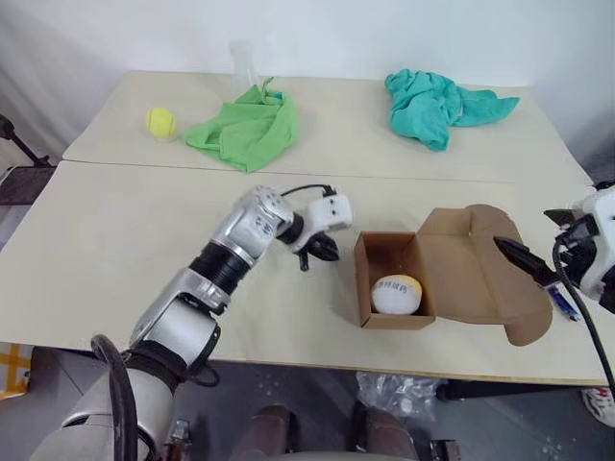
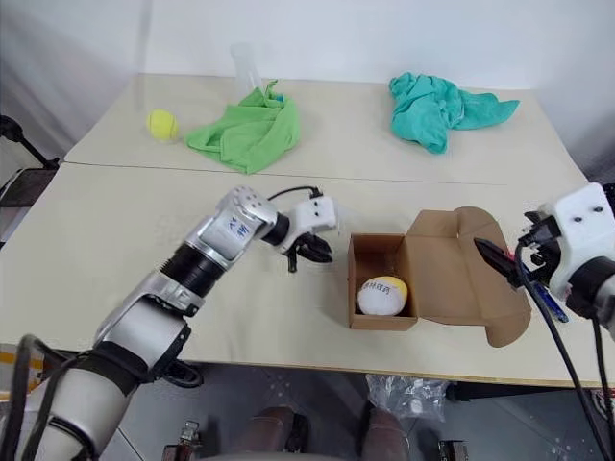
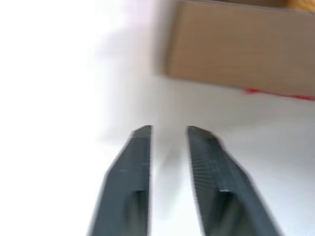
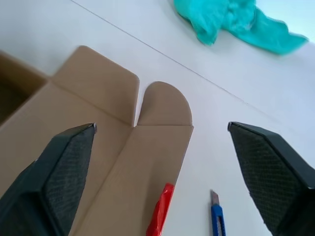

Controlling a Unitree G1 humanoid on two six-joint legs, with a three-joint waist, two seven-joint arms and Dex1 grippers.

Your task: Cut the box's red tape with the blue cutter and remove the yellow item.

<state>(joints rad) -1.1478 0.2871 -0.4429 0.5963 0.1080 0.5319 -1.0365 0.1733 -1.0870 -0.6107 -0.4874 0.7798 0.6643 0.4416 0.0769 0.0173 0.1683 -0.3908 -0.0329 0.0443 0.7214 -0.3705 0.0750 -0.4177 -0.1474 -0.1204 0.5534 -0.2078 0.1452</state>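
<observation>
The box sits open on the table, its lid flap folded out flat toward the robot's right. Inside lies the yellow item, yellow on top and whitish below, with a label of small dark characters too small to read. The red tape shows as a strip at the edge of the lid flap, cut off at the frame edge in the right wrist view. The cutter lies on the table just beside that flap; in the head views the right arm hides only its upper end.

The left hand hangs just left of the box, its fingers a little apart with nothing between them. Its wrist view is blurred, so the red streak under the box wall is probably tape. The right hand hovers over the lid flap, spread wide and empty.

At the table's far side lie a tennis ball, a green cloth partly covering a clear bottle, and a teal cloth.
</observation>
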